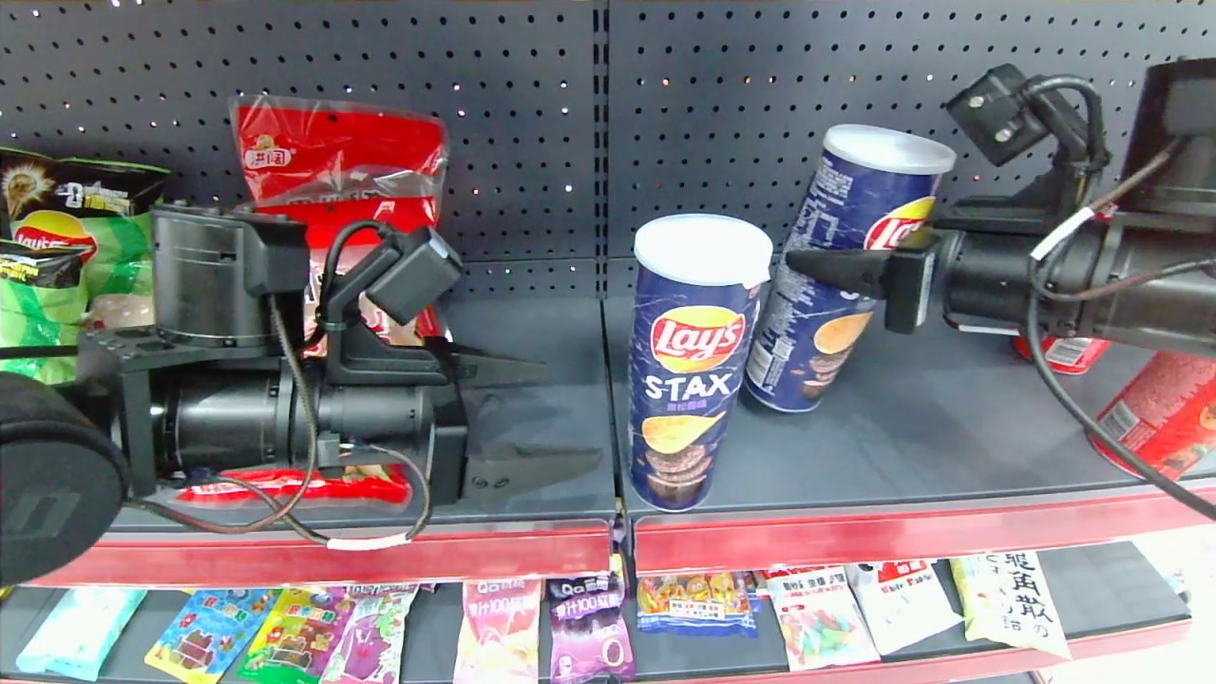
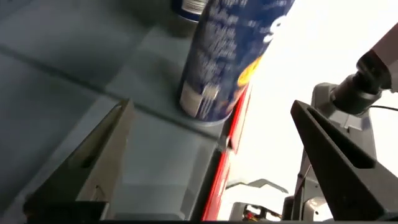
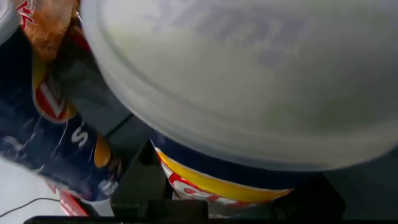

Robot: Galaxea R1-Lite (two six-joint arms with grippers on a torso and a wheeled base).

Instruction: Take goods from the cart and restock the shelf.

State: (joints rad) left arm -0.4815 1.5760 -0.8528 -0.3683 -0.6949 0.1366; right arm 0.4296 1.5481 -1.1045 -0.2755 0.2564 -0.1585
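On the lower shelf, nearest the camera, flat snack packets lie in a row along its front. Above them runs the red front lip of the dark grey shelf deck, which a seam splits into two bays.

Just right of the seam and close to the lip, an upright can, blue with a white lid, stands on its base. Level with it over the left bay, the left gripper hovers with its fingers spread wide and nothing between them, pointing towards the can. A strip of bare deck lies between its tips and the can.

Behind and to the right, a tilted can has its base off the deck and leans its lid away to the right. The right gripper pinches its upper half. Whether the two cans touch cannot be told. Open deck stretches from them to the red cans at the right edge.

At the back left, a red bag and green bags stand against the perforated back wall.
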